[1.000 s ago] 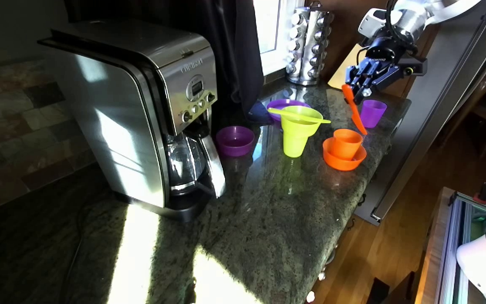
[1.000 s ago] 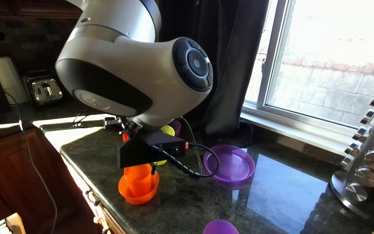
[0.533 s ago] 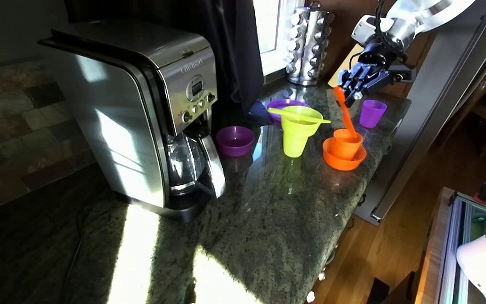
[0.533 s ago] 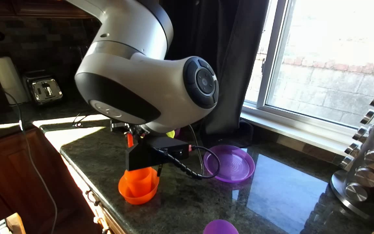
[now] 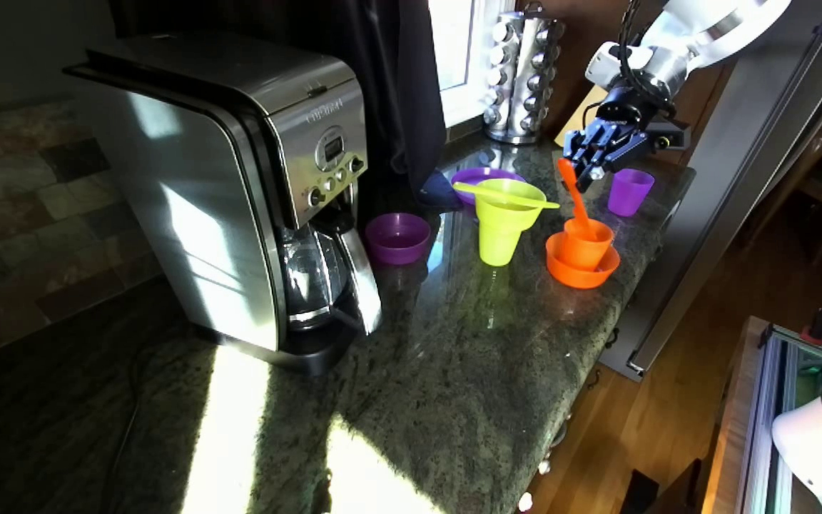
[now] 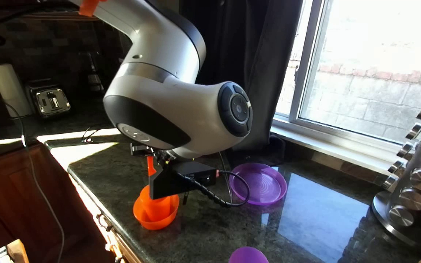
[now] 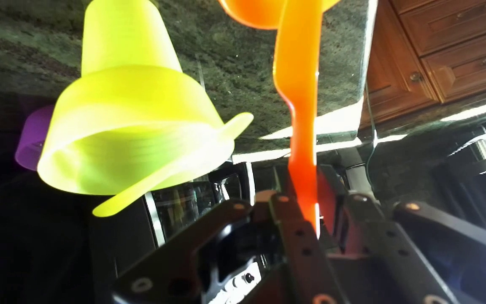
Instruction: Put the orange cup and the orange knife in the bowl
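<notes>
The orange cup (image 5: 584,251) stands upright inside the shallow orange bowl (image 5: 569,277); both also show in an exterior view, cup (image 6: 156,209) and bowl (image 6: 155,224). My gripper (image 5: 574,173) is shut on the handle end of the orange knife (image 5: 571,191). The knife hangs nearly upright, blade down, its tip at the cup's mouth; how far inside I cannot tell. In the wrist view the knife (image 7: 298,59) sits between the gripper's fingertips (image 7: 306,185). An orange rim shows behind its blade; I cannot tell whether cup or bowl. The arm partly hides the cup in an exterior view.
A yellow-green cup (image 5: 498,232) with a yellow-green utensil (image 5: 518,200) across it stands beside the bowl. A purple cup (image 5: 630,191), a purple bowl (image 5: 397,240) and a purple plate (image 6: 258,184) are near. The coffee maker (image 5: 240,200) and spice rack (image 5: 521,78) stand farther off.
My gripper has moved down and sideways with the knife, toward the yellow-green cup's side. The knife's tip has gone from behind the orange cup to its mouth. Cup and bowl have not moved.
</notes>
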You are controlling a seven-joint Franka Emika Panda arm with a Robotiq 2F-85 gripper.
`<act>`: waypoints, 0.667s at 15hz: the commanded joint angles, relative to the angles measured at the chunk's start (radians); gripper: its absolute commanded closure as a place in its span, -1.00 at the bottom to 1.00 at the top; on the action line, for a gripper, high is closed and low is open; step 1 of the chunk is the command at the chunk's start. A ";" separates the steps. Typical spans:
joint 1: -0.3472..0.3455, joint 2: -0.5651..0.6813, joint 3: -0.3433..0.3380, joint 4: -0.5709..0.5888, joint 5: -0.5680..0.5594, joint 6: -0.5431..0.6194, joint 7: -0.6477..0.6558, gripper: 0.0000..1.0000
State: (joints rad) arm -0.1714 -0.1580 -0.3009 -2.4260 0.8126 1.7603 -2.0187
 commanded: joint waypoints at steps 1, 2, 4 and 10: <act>-0.019 0.043 0.006 0.014 0.035 -0.010 -0.046 0.90; -0.022 0.048 0.005 0.016 0.035 -0.015 -0.050 0.90; -0.026 0.055 0.009 0.016 0.027 -0.004 -0.052 0.90; -0.032 0.062 0.012 0.016 0.017 -0.004 -0.052 -0.06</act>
State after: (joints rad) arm -0.1848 -0.1086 -0.3009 -2.4163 0.8176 1.7603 -2.0457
